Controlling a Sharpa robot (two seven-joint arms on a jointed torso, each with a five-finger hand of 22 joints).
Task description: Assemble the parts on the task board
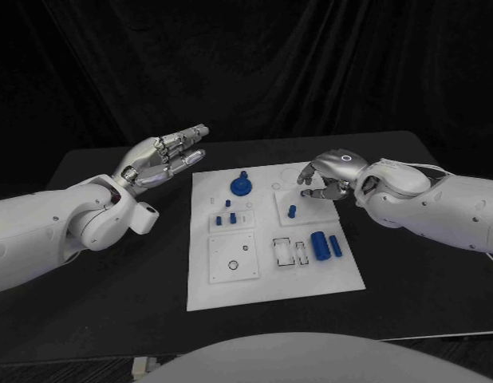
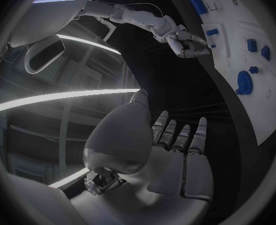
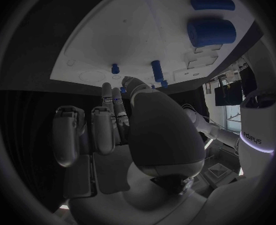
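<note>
Left hand (image 1: 160, 158) raised off task board's (image 1: 316, 283) left edge, fingers spread, holding nothing. Right hand (image 1: 330, 174) over board's far right corner, fingers curled down; whether pinching anything, cannot tell. Blue parts: round knob (image 1: 241, 185) near far edge, two cylinders (image 1: 326, 245) near right edge.

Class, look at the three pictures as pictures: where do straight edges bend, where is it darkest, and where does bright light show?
Head view: black drape and table swallow detail, while the white task board stands out evenly lit, its edges straight. Left wrist view: fisheye curves the board's edge; bright strip lights streak behind the left hand. Right wrist view: the right hand is dim and shadowed, the board beyond it bowed.
</note>
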